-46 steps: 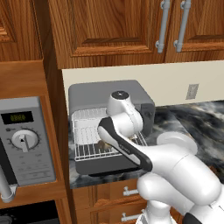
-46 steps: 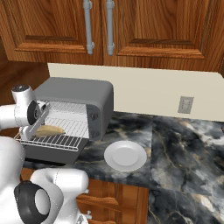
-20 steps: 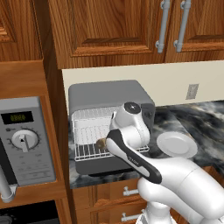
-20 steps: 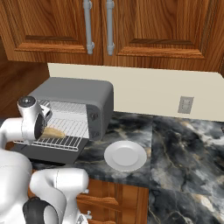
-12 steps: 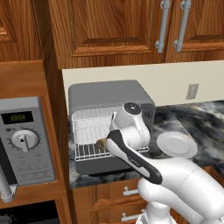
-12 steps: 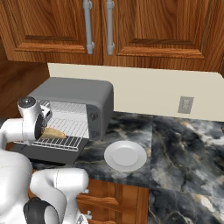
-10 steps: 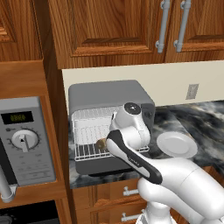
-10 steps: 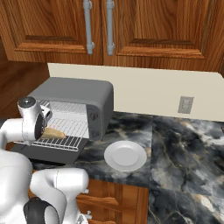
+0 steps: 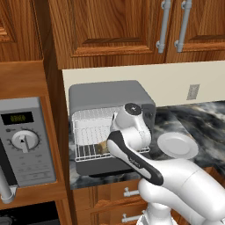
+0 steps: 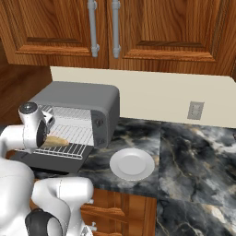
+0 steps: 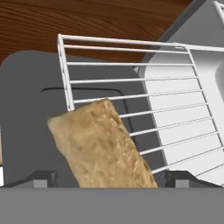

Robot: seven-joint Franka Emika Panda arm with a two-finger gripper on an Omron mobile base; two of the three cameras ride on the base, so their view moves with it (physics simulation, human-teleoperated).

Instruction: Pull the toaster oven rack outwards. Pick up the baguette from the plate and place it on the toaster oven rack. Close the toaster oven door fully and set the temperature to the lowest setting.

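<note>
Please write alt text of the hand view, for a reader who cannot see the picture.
A tan baguette lies on the pulled-out wire toaster oven rack, seen from close above. The grey open toaster oven door lies under the rack.

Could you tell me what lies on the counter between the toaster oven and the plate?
Nothing: in the right base view, bare marble counter separates the toaster oven from the plate.

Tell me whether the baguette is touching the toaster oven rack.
Touching. In the right base view the baguette lies flat on the toaster oven rack, its underside on the wires with no gap.
</note>
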